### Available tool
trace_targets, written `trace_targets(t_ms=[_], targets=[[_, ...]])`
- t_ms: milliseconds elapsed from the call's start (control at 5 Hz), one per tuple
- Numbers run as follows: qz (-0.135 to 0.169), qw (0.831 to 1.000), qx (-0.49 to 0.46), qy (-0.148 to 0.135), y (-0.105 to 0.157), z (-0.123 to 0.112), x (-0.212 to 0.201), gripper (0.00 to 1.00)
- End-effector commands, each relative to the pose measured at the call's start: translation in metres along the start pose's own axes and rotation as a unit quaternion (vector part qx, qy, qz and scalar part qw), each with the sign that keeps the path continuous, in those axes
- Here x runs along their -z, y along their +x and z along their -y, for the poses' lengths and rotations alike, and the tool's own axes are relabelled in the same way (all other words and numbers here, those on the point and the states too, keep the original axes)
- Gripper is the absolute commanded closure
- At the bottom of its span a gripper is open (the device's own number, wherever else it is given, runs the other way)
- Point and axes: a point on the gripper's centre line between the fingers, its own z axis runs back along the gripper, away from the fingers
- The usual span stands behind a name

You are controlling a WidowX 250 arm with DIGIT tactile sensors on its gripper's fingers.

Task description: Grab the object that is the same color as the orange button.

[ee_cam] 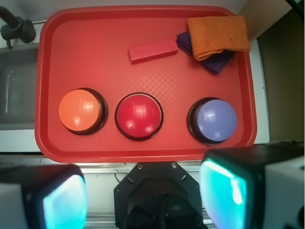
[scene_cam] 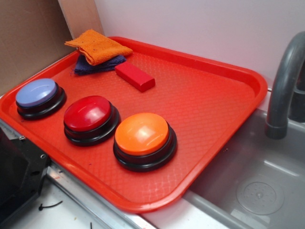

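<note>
My gripper hangs released, the two pads spread wide at the bottom of the wrist view, nothing between them, well off the near edge of the red tray. It doesn't show in the exterior view.

Target is the orange cloth, same colour as the orange button. Cloth sits in a far corner of the tray, the one next to the brown cardboard in the exterior view. It's folded and lies on top of the dark blue cloth, covering most of it; the blue one pokes out along one side. The red block is just beside the pile, not touching the orange cloth as far as I can tell.

Three buttons in a row along the near edge: orange, the red button, the light blue button. All well apart from the cloth.

Handling, my guess: light, soft, knit or terry, so it will squash and drape instead of holding shape. Not slippery, not fragile. I'd pinch from above at the middle or a thick folded edge, where the layers bunch. Risk: going too deep could catch the blue cloth too. The corner rim limits room on two sides.

Nothing grabbed yet, the reach isn't started.
</note>
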Motion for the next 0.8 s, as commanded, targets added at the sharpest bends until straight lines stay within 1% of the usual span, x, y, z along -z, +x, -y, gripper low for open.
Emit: trace_targets(t_ms=[0,200,400,600], targets=[[0.0,1.0,0.0,0.0,0.0,0.0,0.0,0.0],[0.017,0.992,-0.124,0.007,0.007,-0.014,0.005,0.0],[0.033,0.968,-0.247,0.003,0.013,-0.029,0.015,0.0],[0.027,0.93,-0.367,0.012,0.022,-0.052,0.032,0.0]])
